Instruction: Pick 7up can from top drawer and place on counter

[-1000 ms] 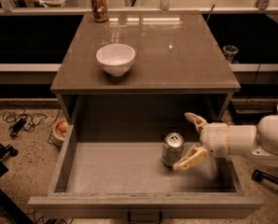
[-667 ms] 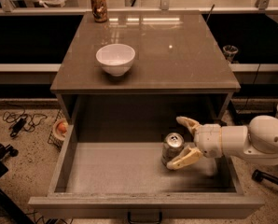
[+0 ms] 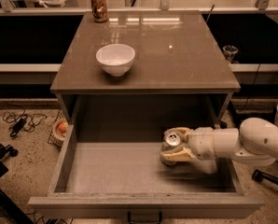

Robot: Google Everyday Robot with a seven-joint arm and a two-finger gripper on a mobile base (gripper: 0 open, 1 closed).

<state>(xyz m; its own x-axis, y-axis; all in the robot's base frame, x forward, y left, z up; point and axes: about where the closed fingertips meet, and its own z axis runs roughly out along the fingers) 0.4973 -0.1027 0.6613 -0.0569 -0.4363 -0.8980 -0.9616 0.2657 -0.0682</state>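
Gripping is judged to be the step in hand. The 7up can (image 3: 172, 140) is seen upright on the floor of the top drawer (image 3: 111, 169), toward its right side and roughly midway between front panel and back. The gripper (image 3: 169, 147) is reached in from the right edge, its two fingers (image 3: 177, 158) set on opposite sides of the can and pressed against it, so the can appears to be clamped. No gap can be made out beneath the can, so it is taken as not yet lifted.

The drawer is found pulled open below the front edge of the counter (image 3: 176, 59), so access is already gained. What is left, by this judgement, is the lift out of the drawer, the carry over the front edge and the setting down. A white bowl (image 3: 115, 59) is placed left of the counter's centre and a brown-orange can (image 3: 99, 6) near the far left corner; the right half is seen bare.
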